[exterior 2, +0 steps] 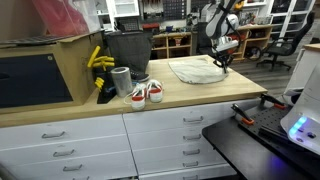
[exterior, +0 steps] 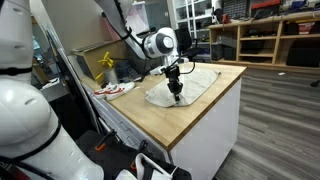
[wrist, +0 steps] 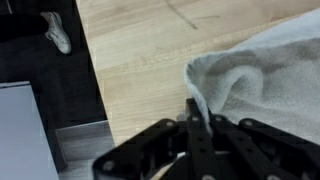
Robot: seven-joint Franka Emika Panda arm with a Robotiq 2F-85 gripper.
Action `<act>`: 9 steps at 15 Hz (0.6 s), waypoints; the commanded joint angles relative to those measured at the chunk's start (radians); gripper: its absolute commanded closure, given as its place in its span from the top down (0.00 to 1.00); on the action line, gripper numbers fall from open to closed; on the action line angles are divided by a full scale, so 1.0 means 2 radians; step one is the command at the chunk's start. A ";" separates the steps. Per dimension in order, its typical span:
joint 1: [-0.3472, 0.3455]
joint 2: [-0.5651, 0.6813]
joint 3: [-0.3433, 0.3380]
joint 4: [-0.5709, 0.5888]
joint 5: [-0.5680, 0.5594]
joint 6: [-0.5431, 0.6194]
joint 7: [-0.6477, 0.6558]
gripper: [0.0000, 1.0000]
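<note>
A pale grey-white towel (exterior: 183, 86) lies spread on the wooden countertop (exterior: 190, 115); it also shows in the other exterior view (exterior 2: 196, 69) and in the wrist view (wrist: 262, 75). My gripper (exterior: 176, 97) is down on the towel's near edge, also seen in an exterior view (exterior 2: 222, 61). In the wrist view the black fingers (wrist: 197, 122) are closed together with a fold of the towel's edge pinched between them, and the cloth is lifted into a ridge there.
A pair of white-and-red sneakers (exterior 2: 145, 93) sits on the countertop (exterior 2: 190, 92) by a grey cup (exterior 2: 122, 81), a dark bin (exterior 2: 126, 50) and yellow-handled tools (exterior 2: 98, 60). A cardboard box (exterior 2: 42, 68) stands at that end. White drawers (exterior 2: 160, 140) are below.
</note>
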 commanded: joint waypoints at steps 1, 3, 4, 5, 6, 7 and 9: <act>0.012 0.028 -0.020 0.027 0.025 0.021 0.054 0.01; 0.011 0.039 -0.023 0.040 0.042 0.025 0.074 0.01; 0.010 0.042 -0.023 0.047 0.052 0.025 0.082 0.01; 0.009 0.045 -0.023 0.053 0.062 0.022 0.088 0.01; 0.008 0.048 -0.024 0.061 0.072 0.019 0.096 0.01; 0.008 0.050 -0.023 0.066 0.082 0.016 0.102 0.01; 0.007 0.054 -0.022 0.077 0.102 0.011 0.116 0.01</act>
